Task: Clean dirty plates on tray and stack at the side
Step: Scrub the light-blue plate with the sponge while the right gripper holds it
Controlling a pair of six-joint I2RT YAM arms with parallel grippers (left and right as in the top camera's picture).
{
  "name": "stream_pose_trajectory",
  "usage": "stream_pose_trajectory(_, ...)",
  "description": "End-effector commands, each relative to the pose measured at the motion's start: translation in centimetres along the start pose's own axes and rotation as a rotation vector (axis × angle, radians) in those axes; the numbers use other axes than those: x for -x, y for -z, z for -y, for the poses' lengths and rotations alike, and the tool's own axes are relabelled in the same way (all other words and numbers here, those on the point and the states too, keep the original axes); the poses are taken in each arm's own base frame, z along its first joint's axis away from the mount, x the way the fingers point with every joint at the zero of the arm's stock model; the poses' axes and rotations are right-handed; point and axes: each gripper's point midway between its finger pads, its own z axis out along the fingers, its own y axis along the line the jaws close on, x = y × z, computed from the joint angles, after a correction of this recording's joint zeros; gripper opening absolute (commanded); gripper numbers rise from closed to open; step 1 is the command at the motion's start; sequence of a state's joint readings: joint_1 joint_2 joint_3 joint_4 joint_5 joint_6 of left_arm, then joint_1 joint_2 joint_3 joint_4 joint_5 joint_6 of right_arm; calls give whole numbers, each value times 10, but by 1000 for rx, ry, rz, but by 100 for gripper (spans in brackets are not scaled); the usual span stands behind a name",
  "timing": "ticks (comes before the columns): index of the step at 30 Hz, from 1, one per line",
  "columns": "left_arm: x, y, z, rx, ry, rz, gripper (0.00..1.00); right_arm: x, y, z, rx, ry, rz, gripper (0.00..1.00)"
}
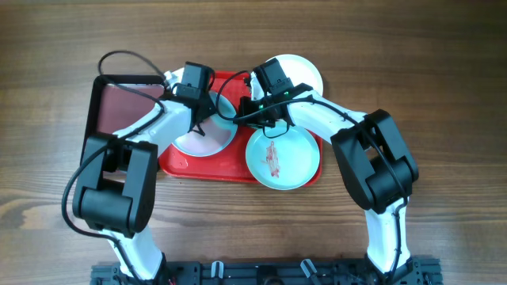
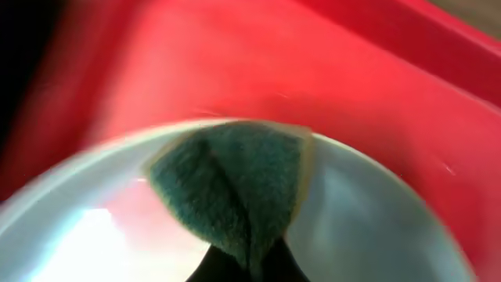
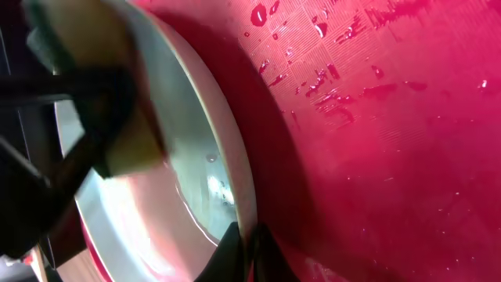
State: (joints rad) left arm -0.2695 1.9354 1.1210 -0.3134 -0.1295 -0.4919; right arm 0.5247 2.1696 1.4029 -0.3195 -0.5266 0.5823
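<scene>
The left tool clenches a sponge on the white plate. The right tool pinches that plate's rim. Hard scrubbing could pull the wet rim loose, dropping the plate onto the tray.

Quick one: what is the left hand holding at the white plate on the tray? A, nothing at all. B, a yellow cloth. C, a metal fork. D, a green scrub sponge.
D: the left wrist view shows the left hand shut on a green sponge that sits over the white plate on the red tray.
</scene>
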Motion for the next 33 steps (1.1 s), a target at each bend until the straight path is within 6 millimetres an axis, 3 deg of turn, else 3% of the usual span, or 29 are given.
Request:
stream_pose_trajectory(1,-98,-11,41,-362,-303,-357,4,-4,-12,19,-49,-25,-14,4)
stream_pose_trajectory(4,-114,5,60,-520,-348,-429,4,-4,-12,19,-49,-26,-14,4)
stream_pose_trajectory(8,-124,6,47,-472,-333,-484,4,-4,-12,19,-50,-27,-16,5)
stream_pose_trajectory(10,-117,-4,28,-346,-285,-463,4,-4,-12,19,-50,-26,-17,4)
stream_pose_trajectory(15,-75,-25,-47,102,-28,-285,4,-4,-12,19,-50,-27,-17,4)
stream_pose_trajectory(19,-56,-22,-87,295,31,-194,4,-4,-12,19,-50,-27,-17,4)
stream_pose_trajectory(23,-39,-7,-122,489,-1,-139,4,-4,-12,19,-50,-27,-17,4)
stream_pose_trajectory(28,-31,6,-124,535,-22,-151,4,-4,-12,19,-50,-27,-17,4)
stream_pose_trajectory(33,-59,1,-96,381,-65,-295,4,-4,-12,19,-50,-27,-17,4)
